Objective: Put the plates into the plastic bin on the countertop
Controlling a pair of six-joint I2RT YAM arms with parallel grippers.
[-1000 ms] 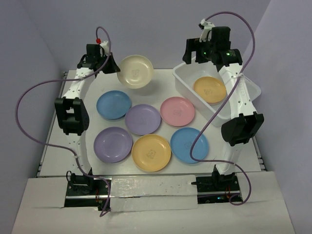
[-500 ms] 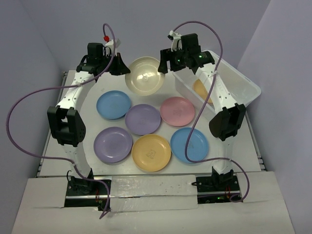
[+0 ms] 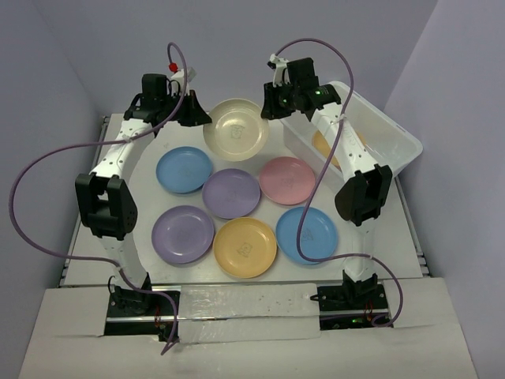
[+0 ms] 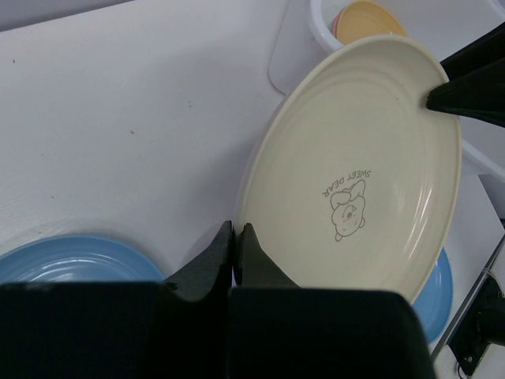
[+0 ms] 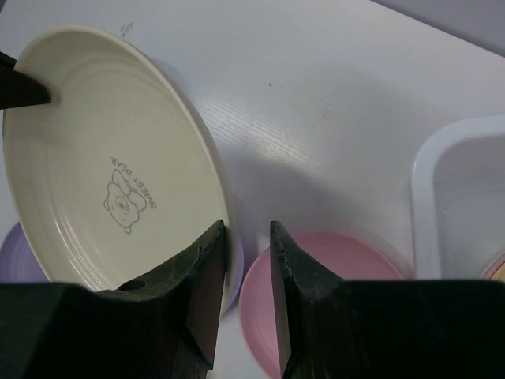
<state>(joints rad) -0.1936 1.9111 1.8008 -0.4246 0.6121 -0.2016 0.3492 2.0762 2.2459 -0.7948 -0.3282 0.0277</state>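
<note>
Top external view: my left end effector (image 4: 235, 235) pinches the beige plate (image 3: 235, 130) by its left rim, over the worktop's (image 3: 398, 237) far edge. My right end effector (image 5: 246, 230), narrow, straddles the right rim, nearer the bin (image 3: 387, 117).

Both arms stretch forward and bend inward toward the beige plate (image 3: 235, 130), the left gripper (image 4: 237, 237) pinched tight on its left rim, the right gripper (image 5: 243, 237) at the opposite rim, fingers narrowly apart about the edge.
</note>
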